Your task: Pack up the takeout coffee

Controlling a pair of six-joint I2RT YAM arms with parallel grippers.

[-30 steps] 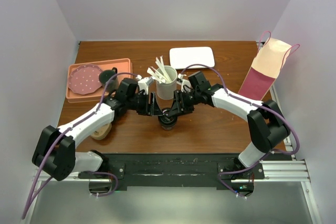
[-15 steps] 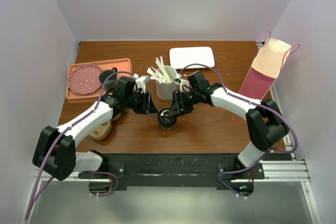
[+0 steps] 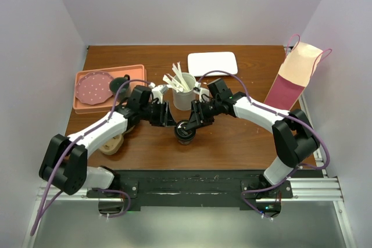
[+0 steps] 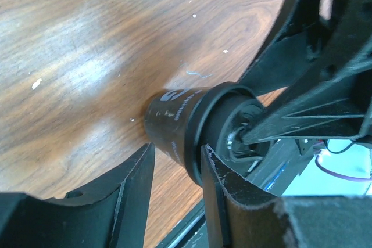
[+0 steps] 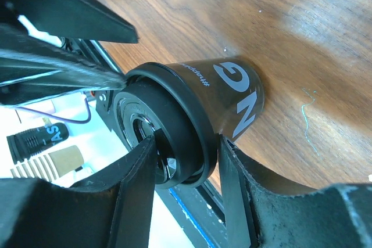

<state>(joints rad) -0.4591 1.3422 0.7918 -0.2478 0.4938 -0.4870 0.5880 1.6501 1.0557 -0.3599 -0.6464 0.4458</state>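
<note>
The takeout coffee (image 3: 185,131), a small near-black cup with a black lid, stands upright on the wood in the middle of the table. My right gripper (image 3: 192,121) reaches it from the right. In the right wrist view one finger (image 5: 139,169) lies over the lid top and the other finger (image 5: 229,166) presses under the lid rim, so the right gripper (image 5: 187,140) is shut on the takeout coffee (image 5: 232,100). My left gripper (image 3: 170,120) sits just left of the cup with its jaws apart. In the left wrist view wood shows between one fingertip of the left gripper (image 4: 178,149) and the cup (image 4: 174,117).
A white cup of pale stirrers (image 3: 183,96) stands right behind the coffee. A white rectangular tray (image 3: 213,63) lies at the back. A pink tray (image 3: 136,74) at the left holds a pink plate (image 3: 93,87) and a dark mug (image 3: 122,84). A paper bag (image 3: 295,76) leans at the right.
My left gripper has stayed just left of the cup and its jaws have narrowed. The right gripper has stayed on the cup, which has not moved.
</note>
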